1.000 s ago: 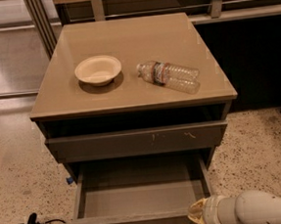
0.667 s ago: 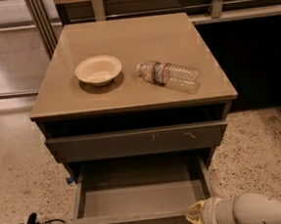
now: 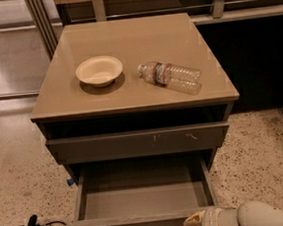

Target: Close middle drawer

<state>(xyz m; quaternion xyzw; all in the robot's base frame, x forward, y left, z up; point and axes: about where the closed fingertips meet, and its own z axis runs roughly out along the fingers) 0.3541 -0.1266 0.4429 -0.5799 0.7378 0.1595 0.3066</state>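
Speckled terrazzo floor (image 3: 269, 163), tan cabinet top (image 3: 125, 37), metal posts (image 3: 98, 7) behind, dark panel (image 3: 255, 60) right

middle drawer (image 3: 144, 200) open, end effector (image 3: 195, 223) at front

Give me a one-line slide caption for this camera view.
Gripper at the front edge of the open middle drawer; bowl and plastic bottle on the cabinet top.

A smooth white tubular arm (image 3: 262, 217) ends in a cream-yellow pincer (image 3: 194, 223), low on the right.
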